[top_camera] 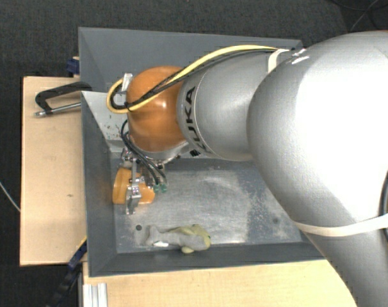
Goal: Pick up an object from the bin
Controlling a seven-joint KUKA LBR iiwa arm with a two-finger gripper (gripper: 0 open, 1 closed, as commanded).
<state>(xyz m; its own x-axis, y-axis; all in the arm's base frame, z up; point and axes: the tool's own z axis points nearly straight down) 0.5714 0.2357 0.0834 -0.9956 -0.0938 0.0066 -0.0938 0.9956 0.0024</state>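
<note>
My gripper hangs under the arm's orange wrist cover, low over the left side of the bin floor. It is right against a small orange block-like thing, which shows on both sides of the gripper's metal tip. Whether that thing is gripped or only lies behind the tip is hidden. A pale yellowish, limp, elongated thing lies flat near the bin's front wall, well below the gripper and apart from it.
The thick grey arm covers the right and upper part of the bin. A yellow cable runs along it to the wrist. The bare grey floor between the orange thing and the pale thing carries a small dark spot.
</note>
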